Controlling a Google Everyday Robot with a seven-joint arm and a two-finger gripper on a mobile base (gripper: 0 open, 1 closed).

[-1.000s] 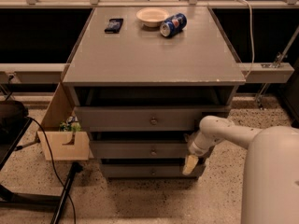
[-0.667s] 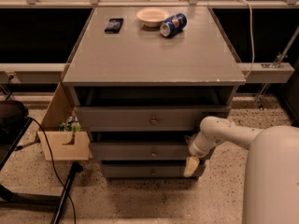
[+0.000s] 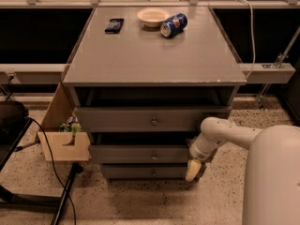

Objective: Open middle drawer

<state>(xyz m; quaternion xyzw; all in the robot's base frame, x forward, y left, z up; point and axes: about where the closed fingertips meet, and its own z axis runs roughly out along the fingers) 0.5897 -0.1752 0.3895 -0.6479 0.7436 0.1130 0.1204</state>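
The grey cabinet has three drawers under its flat top [image 3: 154, 55]. The top drawer [image 3: 140, 119] has a round metal knob at its middle. The middle drawer [image 3: 138, 153] sits below it, with a small knob [image 3: 153, 156]. The lowest drawer [image 3: 145, 171] is under that. My gripper [image 3: 193, 169] hangs at the end of the white arm [image 3: 220, 132], at the right end of the middle and lowest drawers, pointing down. Its cream fingertip [image 3: 191, 170] shows next to the lowest drawer's right end.
On the cabinet top lie a black phone [image 3: 114, 25], a cream bowl [image 3: 152, 17] and a blue can [image 3: 174, 25] on its side. A cardboard box [image 3: 63, 139] stands left of the cabinet. A black cable [image 3: 47, 153] and a dark stand [image 3: 11, 121] are at the left.
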